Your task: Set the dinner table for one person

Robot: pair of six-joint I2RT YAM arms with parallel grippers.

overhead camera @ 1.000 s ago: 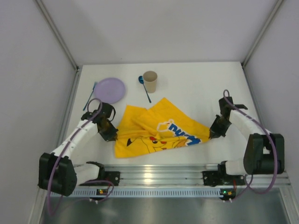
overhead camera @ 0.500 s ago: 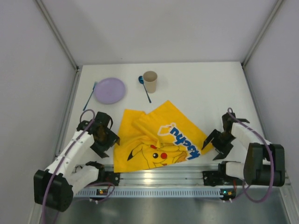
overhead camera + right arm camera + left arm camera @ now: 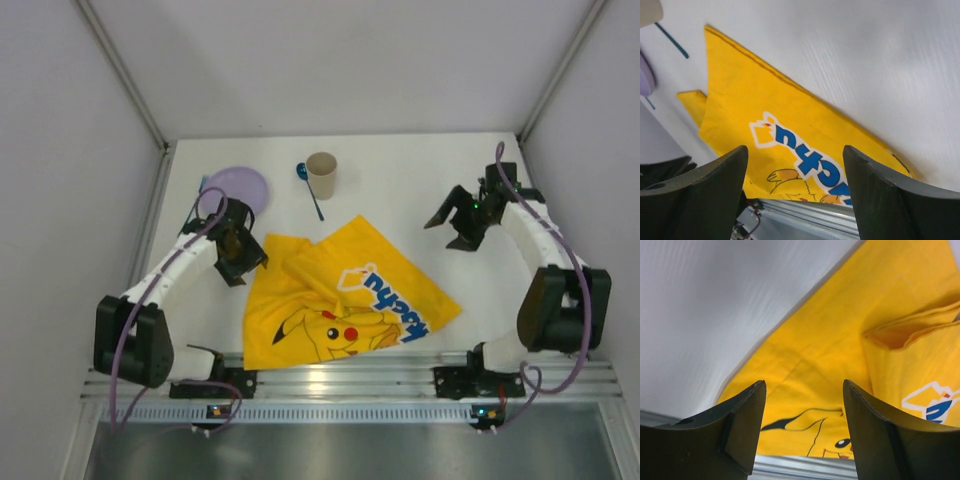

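I have both sets of jaws spread wide and holding nothing. The table (image 3: 400,170) lies flat beneath them, a plain white rectangle. From overhead its long axis seems to run from the left jaws' side across to the right jaws' side, though the slant of that view keeps me from being sure.

The left jaws hang at the left edge of the yellow cloth (image 3: 340,295). In the left wrist view the cloth fills the gap between them, with bare table off to one side. The cloth spreads rumpled toward the right jaws, print up, with one fold doubled over on top.

The right jaws hover over bare table, clear of the cloth, which lies nearer the rail and to their left.

A purple plate (image 3: 238,186) sits just beyond the left jaws. A beige cup (image 3: 321,174) and a blue spoon (image 3: 310,192) lie farther back, between the two sets of jaws.
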